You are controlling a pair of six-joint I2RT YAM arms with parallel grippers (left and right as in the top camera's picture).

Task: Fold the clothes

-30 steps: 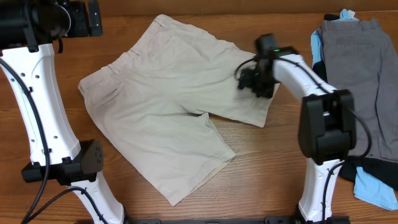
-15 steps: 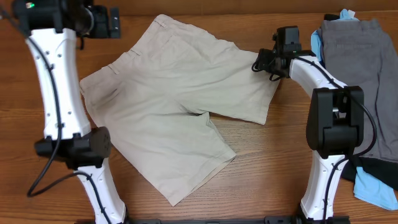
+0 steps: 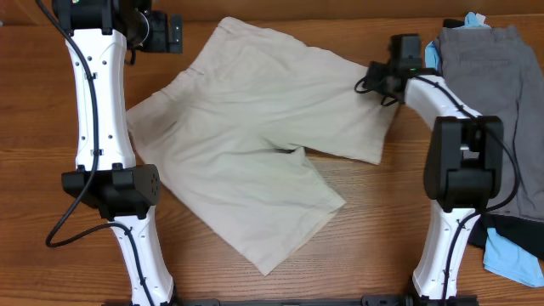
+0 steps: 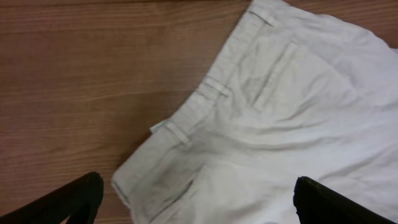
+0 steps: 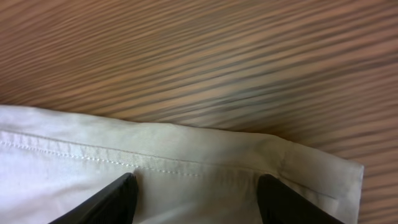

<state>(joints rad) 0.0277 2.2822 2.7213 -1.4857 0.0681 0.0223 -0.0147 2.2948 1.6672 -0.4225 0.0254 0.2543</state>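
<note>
Beige shorts (image 3: pixel 255 144) lie spread flat mid-worktop (image 3: pixel 374 229), not yet folded. Grey shorts (image 3: pixel 484 76) heaped at right. Right tool (image 3: pixel 384 78) sits on a leg hem; grip can't be told. Farther back, left tool (image 3: pixel 166 32) hangs open above the waistband. Probably straightening; next, pinch both edges, then fold over.

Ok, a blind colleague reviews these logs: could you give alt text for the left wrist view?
Pale beige cotton shorts lie on a brown wooden table, waistband, belt loops and a slit pocket showing. The left gripper's two black fingertips sit spread apart at the bottom corners.
</note>
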